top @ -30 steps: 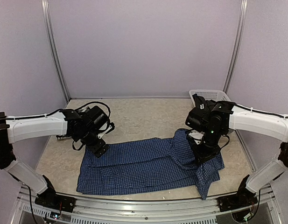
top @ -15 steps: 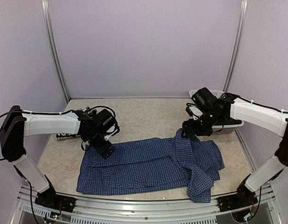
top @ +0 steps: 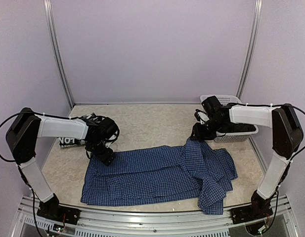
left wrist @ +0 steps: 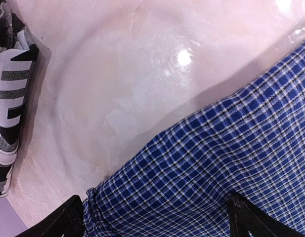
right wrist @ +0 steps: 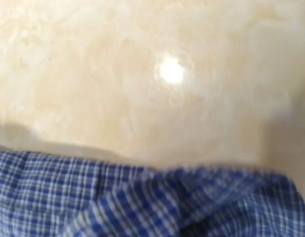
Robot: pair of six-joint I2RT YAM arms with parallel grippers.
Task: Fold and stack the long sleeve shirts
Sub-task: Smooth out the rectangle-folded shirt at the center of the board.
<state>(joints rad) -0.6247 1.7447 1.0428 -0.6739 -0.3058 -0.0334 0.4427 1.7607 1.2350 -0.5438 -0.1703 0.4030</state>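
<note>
- Black-and-white plaid shirt [top: 68, 141]: lies at the far left of the counter [top: 152, 123], partly hidden behind the left arm. Black block letters show. It lies near the blue shirt's far-left corner but apart from it.
- Left pincer [left wrist: 157, 222]: low over that far-left corner, fingers spread wide with the checked hem between them. Nothing is pinched.
- Blue shirt [top: 157, 173]: spread across the near half of the counter. The left portion is fairly flat, the right portion is bunched, and one flap trails toward the near edge.
- Right pincer [top: 199, 134]: at the raised far-right point of the blue cloth. Its wrist view is blurred and shows no fingers, so whether it grips cannot be told.
- White basket [top: 226, 101]: far right, behind the right arm.
- Risk, judged: if the left pincer closes on one layer only, or off the hem, that corner may slip free. A lone pull from the right could then drag the shirt askew, deepening the right-side bunching or pulling the trailing flap off the near edge.
</note>
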